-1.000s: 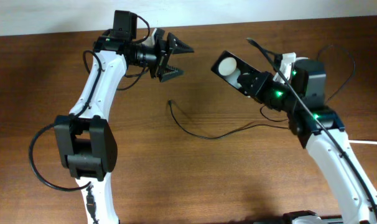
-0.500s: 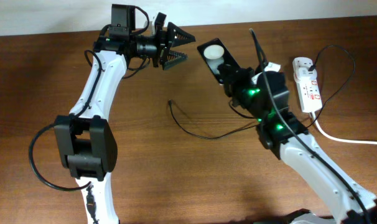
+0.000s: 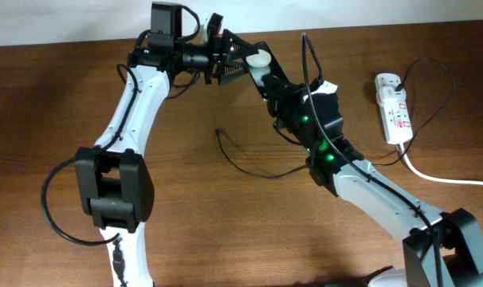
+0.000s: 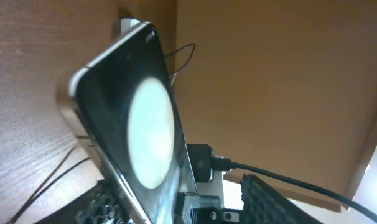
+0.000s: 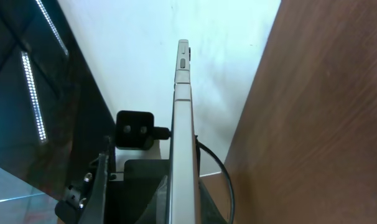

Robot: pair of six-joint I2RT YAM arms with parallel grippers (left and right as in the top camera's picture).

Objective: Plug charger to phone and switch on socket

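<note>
The left arm rises from its base at the near left edge of the brown wooden table (image 3: 225, 231), runs up along the left side, then bends at the wrist so that the left gripper (image 3: 252, 61) points sideways to the right near the far edge. Its jaws stand partly apart, one finger above and one below in the overhead view, with the free end of the black glossy smartphone (image 3: 269, 73) between them. Whether either finger touches it cannot be told. In the left wrist view the smartphone leans across the frame, a large round white spot on its dark face and a silvery rim. The ribbed black fingers (image 4: 272, 199) show low at both sides, clear of the glass. The right arm reaches from the near right corner diagonally up and to the left, green lights on its joints. The right gripper (image 3: 280, 86) is clamped on the smartphone's other end and holds it off the table. The right wrist view shows the smartphone edge-on, running straight up from between the fingers. The thin black charger cable (image 3: 257, 174) lies slack on the table below both grippers, its connector tip (image 3: 217, 130) free and well apart from the smartphone. The white power strip (image 3: 394, 108) lies at the right with a white plug adapter (image 3: 387, 80) in its far end, and its thick white cord (image 3: 433, 175) trails off to the right.
</note>
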